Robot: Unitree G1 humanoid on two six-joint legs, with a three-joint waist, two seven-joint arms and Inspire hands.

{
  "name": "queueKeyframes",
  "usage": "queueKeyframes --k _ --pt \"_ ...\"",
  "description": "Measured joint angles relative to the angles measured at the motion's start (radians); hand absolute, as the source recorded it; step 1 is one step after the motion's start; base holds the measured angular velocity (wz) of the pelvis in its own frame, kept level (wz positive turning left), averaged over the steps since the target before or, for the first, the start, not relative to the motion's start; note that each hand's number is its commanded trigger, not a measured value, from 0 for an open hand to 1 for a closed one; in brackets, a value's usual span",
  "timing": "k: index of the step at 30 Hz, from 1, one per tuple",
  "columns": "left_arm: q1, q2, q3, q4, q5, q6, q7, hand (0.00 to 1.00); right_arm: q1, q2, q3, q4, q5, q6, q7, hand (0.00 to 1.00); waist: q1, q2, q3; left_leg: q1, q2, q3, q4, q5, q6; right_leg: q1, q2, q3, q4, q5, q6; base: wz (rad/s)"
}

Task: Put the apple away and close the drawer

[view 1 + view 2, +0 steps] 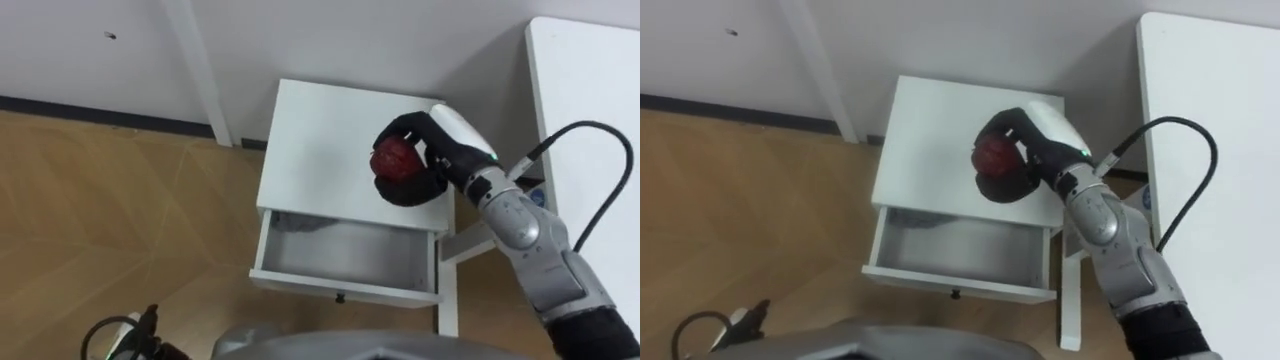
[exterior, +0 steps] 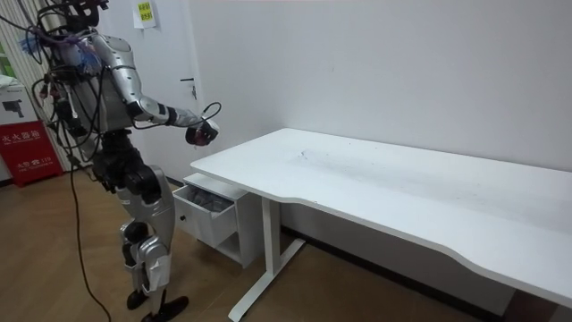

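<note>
My right hand point(image 1: 445, 160) curls its dark fingers round a glossy red apple point(image 1: 396, 157) above the smooth white cabinet point(image 1: 315, 140), whose shallow drawer point(image 1: 340, 284) hangs open beside the bench point(image 1: 590, 90).

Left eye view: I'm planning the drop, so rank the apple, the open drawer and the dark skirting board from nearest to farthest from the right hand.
1. Apple: held in the right hand, above the white cabinet.
2. Open drawer: just below the hand in the view, at the cabinet's front.
3. Dark skirting board: far left of the view.
</note>
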State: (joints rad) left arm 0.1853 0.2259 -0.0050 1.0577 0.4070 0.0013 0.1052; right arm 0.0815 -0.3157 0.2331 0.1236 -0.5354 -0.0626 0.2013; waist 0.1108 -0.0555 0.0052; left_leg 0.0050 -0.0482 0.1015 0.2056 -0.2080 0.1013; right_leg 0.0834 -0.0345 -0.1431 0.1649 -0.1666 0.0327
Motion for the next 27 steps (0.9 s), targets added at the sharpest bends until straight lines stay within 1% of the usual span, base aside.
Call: queueKeyframes --k 2,6,9,11,17,18,19,20,24,27 --pt "0.001 -0.004 0.0 0.0 0.0 0.0 0.0 0.0 0.0 0.003 0.014 0.023 -0.003 0.0 0.001 1.0 0.004 -0.003 -0.0019 0.0 0.0 -0.001 0.0 0.0 0.0 0.001 0.0 -0.004 0.0 0.0 0.0 0.02" --pt "0.002 -0.014 -0.001 0.001 0.0 0.0 -0.001 0.0 0.001 0.025 0.022 0.058 -0.019 0.0 0.008 1.0 0.004 -0.007 -0.0004 -0.001 -0.002 -0.006 -0.001 0.0 0.0 0.003 -0.001 -0.009 -0.007 0.0 0.0 0.02" --pt "0.003 -0.015 -0.001 0.001 0.0 -0.001 -0.001 0.0 0.007 0.035 0.022 0.06 -0.02 0.0 0.01 1.0 0.004 -0.009 0.0012 -0.006 -0.002 -0.007 -0.001 0.0 0.0 0.004 -0.002 -0.014 -0.015 0.0 0.0 0.01" --pt "0.003 -0.017 -0.001 0.001 0.0 -0.001 -0.001 0.0 0.016 0.038 0.022 0.06 -0.021 0.0 0.014 1.0 0.005 -0.009 0.0013 -0.009 -0.002 -0.011 -0.001 0.001 -0.001 0.003 -0.001 -0.023 -0.015 0.0 0.0 0.06" --pt "-0.001 -0.02 -0.004 0.0 -0.001 0.0 0.004 0.0 0.044 0.04 0.023 0.063 -0.021 0.0 0.023 1.0 0.001 -0.006 0.0038 -0.012 -0.003 -0.02 0.0 0.001 -0.001 0.001 -0.002 -0.026 -0.015 0.0 0.0 0.04" --pt "-0.001 -0.02 -0.009 0.0 -0.001 0.0 0.011 0.0 0.05 0.042 0.023 0.065 -0.021 0.0 0.023 0.91 0.001 -0.005 0.0043 -0.013 -0.003 -0.021 0.0 0.001 -0.001 0.001 -0.003 -0.026 -0.015 0.0 0.0 0.0" --pt "-0.001 -0.02 -0.011 0.001 -0.001 0.0 0.015 0.0 0.052 0.043 0.023 0.069 -0.021 0.0 0.023 0.24 0.001 -0.004 0.0047 -0.013 -0.003 -0.021 0.0 0.001 -0.001 0.001 -0.004 -0.026 -0.015 0.0 0.0 0.0" --pt "-0.001 -0.02 -0.012 0.001 0.0 0.0 0.018 0.0 0.052 0.046 0.023 0.084 -0.021 0.0 0.023 0.0 0.001 -0.003 0.0052 -0.013 -0.003 -0.021 0.0 0.001 -0.001 0.001 -0.007 -0.026 -0.015 0.0 0.0 0.0" --pt "0.0 -0.021 -0.012 0.0 0.0 0.0 0.021 0.0 0.059 0.048 0.023 0.106 -0.029 0.001 0.024 0.0 0.0 0.003 0.0096 -0.015 -0.003 -0.021 -0.001 0.001 -0.001 -0.001 -0.007 -0.027 -0.015 0.0 0.0 0.0" --pt "-0.002 -0.021 -0.012 -0.001 0.0 0.0 0.022 0.0 0.061 0.049 0.023 0.106 -0.029 0.001 0.024 0.0 -0.002 0.006 0.0096 -0.015 -0.003 -0.021 -0.002 0.001 -0.001 -0.001 -0.007 -0.028 -0.015 0.0 0.0 0.0"
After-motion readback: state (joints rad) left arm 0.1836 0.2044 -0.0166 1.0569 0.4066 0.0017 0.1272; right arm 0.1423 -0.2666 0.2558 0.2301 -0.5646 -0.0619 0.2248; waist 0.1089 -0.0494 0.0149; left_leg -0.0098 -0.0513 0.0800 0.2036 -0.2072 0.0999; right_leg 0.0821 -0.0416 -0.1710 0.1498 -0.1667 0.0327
